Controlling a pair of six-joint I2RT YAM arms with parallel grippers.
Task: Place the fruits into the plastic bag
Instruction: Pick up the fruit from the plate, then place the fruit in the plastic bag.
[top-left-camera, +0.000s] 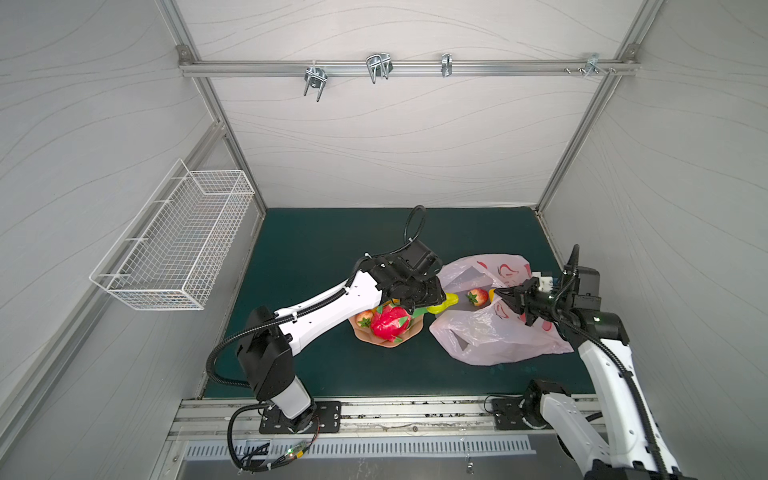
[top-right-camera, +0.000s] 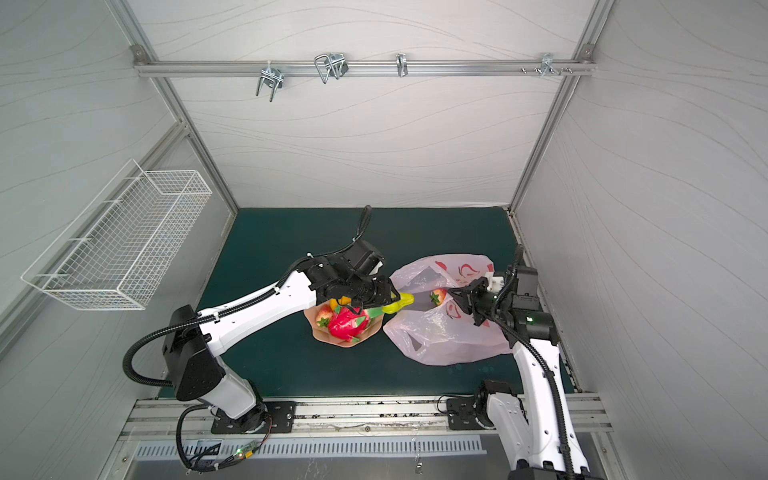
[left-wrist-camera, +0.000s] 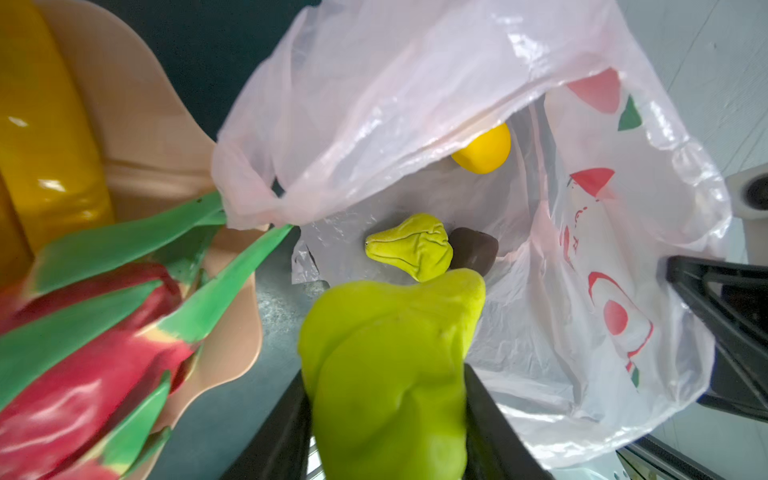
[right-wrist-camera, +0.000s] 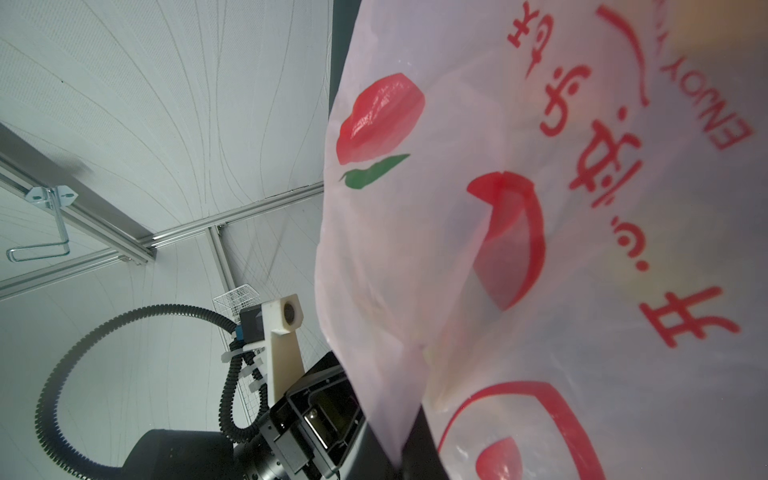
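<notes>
Plausibly, the green pear (left-wrist-camera: 386, 340) clamped in the left end effector (left-wrist-camera: 390, 419) could have dropped short onto the desk (top-left-camera: 316, 257) if released at once, since it hung at the 9 o'clock lip of the plastic bag (top-left-camera: 490, 336), which lay at 3 o'clock from the plate (top-left-camera: 388, 343); equally, the thin film pinched in the clenched right end effector (top-left-camera: 502, 296) could have slipped, shutting the mouth over the lemon (left-wrist-camera: 484, 149), avocado (left-wrist-camera: 476, 251) and second pear (left-wrist-camera: 415, 245) inside. Whether the held pear had cleared the lip was hard to tell, and the left arm (top-left-camera: 328, 305) hid part of the plate.
</notes>
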